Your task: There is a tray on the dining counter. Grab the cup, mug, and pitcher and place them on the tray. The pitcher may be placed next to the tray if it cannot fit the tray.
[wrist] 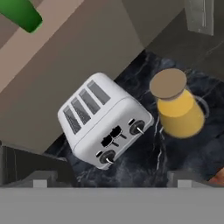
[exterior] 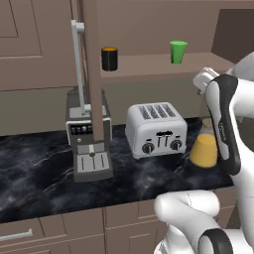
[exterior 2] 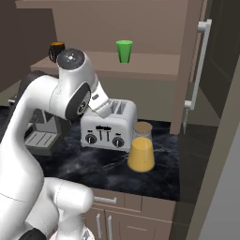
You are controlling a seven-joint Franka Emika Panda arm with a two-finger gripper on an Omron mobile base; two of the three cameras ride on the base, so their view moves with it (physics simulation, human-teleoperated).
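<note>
the pitcher (wrist: 177, 109), tan lid on and orange liquid inside, stands on the black marble worktop (exterior: 39, 168) just beside the silver toaster (wrist: 103, 120). the gripper (wrist: 109, 183) hangs above them, fingers spread wide, holding nothing. the green cup (exterior: 178, 51) and black mug (exterior: 109, 58) stand well apart on the shelf (exterior: 149, 64) behind. a coffee machine (exterior: 89, 141) stands left of the toaster. no writing is legible.

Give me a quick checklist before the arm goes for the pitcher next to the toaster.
1. Gripper open and empty: ok.
2. Pitcher upright, tan lid on: ok.
3. Pitcher apart from the toaster, with room for the fingers: ok, a gap shows in the hand view.
4. Gripper lined up over the pitcher: not ok, it sits off to one side in the hand view.
5. Tray ready to receive it: cannot tell.
</note>
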